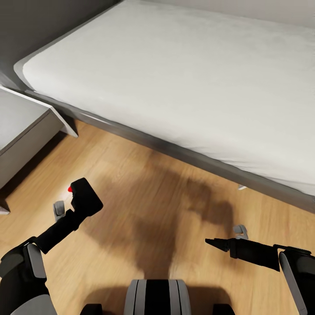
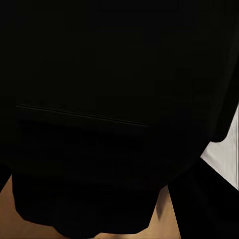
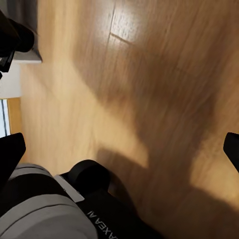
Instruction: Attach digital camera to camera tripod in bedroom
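My left gripper (image 1: 75, 202) is clamped on the digital camera (image 1: 85, 197), the one camera I can count, a chunky black body with its single red button (image 1: 70, 189) facing up and away from me. One grey part of my wrist shows just beside the camera on its outer side. In the left wrist view the camera's dark body (image 2: 99, 124) sits right against the lens, with slivers of wood floor and a white strip at the edges. My right gripper (image 1: 234, 238) hangs low over the floor well apart from the left one; I can see one black pointed fingertip (image 1: 214, 243) and one grey part of my wrist, and in the right wrist view two dark fingertips (image 3: 10, 154) stand far apart at opposite edges with bare floor between them, so it is spread wide and holds nothing. Ahead of both grippers lies one bed (image 1: 175, 83) with a white mattress on a grey frame (image 1: 183, 155), running across the whole way forward. Beyond the left gripper, to its outer side, stands one grey piece of furniture (image 1: 22, 131) with a pale slanted top edge, close to the bed's corner. The light wood floor (image 1: 131, 175) between the grippers and the bed carries my own broad dark shadow (image 1: 175, 205). My trunk (image 1: 156, 297) shows just below, between the two arms.
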Motion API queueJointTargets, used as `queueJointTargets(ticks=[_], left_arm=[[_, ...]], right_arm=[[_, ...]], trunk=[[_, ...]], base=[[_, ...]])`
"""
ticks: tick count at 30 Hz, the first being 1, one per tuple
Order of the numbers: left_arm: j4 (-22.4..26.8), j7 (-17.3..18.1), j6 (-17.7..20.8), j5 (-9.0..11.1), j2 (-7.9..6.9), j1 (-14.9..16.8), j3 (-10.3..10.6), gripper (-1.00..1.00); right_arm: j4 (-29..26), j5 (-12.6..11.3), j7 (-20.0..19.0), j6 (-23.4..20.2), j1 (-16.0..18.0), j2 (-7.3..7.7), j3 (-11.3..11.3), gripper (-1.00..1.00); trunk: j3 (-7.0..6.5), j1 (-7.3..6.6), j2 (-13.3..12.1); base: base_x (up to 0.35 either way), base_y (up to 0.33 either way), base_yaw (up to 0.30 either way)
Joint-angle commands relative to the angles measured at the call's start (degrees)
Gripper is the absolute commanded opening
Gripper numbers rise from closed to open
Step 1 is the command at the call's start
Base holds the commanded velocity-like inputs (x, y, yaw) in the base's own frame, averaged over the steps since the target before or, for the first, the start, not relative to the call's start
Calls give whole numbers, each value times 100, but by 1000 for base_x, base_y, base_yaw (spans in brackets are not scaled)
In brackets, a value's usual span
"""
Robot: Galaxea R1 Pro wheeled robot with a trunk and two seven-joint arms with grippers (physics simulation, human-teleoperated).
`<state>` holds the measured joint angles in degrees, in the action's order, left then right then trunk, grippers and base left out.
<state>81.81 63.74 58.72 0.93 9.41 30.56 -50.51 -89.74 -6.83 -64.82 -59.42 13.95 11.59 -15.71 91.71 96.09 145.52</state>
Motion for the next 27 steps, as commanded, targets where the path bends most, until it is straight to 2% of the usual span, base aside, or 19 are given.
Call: queueJointTargets(ticks=[1, 27], left_arm=[[2, 29, 46, 2, 5, 5, -12, -100], [-86, 61, 53, 2, 35, -6, -5, -100]], right_arm=[[0, -20, -3, -35, 2, 1, -3, 100], [0, -39, -15, -35, 2, -12, 7, 100]], trunk=[[-20, -3, 0], [-596, -70, -35]], base=[[0, 0, 0], [0, 0, 0]])
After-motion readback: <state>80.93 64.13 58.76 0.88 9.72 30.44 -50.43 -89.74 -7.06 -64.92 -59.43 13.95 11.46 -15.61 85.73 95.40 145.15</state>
